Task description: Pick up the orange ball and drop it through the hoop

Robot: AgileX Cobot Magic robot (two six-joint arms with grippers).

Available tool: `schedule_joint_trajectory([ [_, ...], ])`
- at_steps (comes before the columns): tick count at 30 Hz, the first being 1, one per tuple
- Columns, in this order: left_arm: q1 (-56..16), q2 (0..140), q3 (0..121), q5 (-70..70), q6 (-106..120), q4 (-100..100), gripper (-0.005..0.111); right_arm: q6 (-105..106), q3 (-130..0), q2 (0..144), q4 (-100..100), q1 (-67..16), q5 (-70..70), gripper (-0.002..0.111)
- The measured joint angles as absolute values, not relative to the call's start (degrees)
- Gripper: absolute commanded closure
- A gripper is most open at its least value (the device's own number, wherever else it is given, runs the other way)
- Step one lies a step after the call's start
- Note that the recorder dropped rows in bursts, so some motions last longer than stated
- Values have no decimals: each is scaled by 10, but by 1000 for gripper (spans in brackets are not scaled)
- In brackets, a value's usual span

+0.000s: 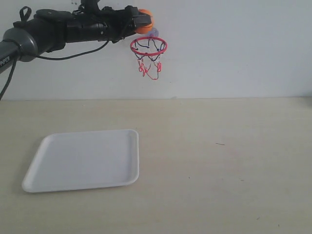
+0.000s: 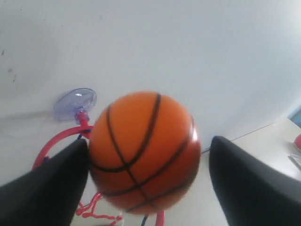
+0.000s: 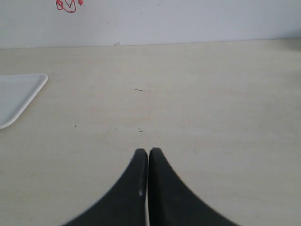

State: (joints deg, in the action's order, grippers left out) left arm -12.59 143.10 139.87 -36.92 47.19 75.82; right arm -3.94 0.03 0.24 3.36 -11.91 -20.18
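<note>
The orange ball (image 1: 145,23) with black seams sits at the tip of my left gripper (image 1: 142,22), high against the wall and just above the rear left of the hoop (image 1: 148,53). In the left wrist view the ball (image 2: 143,150) lies between the black fingers (image 2: 47,188). It rests against one finger, and a clear gap separates it from the other, so the gripper (image 2: 148,165) is open. The hoop's red ring (image 2: 51,146) and suction cup (image 2: 75,103) show behind the ball. My right gripper (image 3: 148,153) is shut and empty, low over the table.
A white tray (image 1: 83,158) with nothing in it lies on the beige table at the left, below and left of the hoop; its corner (image 3: 19,94) shows in the right wrist view. The white wall stands right behind the hoop.
</note>
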Motion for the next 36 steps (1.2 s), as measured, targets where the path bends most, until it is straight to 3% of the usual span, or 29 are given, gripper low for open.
schedule_joint_trajectory([
  [5,-126,1431,1399,-370,480,743,32,-39,0,2,34,-119,-202,108],
  [7,-126,1431,1399,-370,483,743,40,-39,0,2,34,-119,-202,108],
  [10,-126,1431,1399,-370,483,743,69,-39,0,2,34,-119,-202,108],
  [12,-125,1431,1399,-370,483,741,100,-39,0,2,34,-119,-202,108],
  [17,-102,1431,1399,-412,482,724,103,-39,0,2,34,-119,-202,108],
  [27,-60,1364,1399,-666,339,434,103,-39,0,2,34,-119,-202,108],
  [36,-68,1279,1312,-696,300,443,103,-39,0,2,34,-119,-202,108],
])
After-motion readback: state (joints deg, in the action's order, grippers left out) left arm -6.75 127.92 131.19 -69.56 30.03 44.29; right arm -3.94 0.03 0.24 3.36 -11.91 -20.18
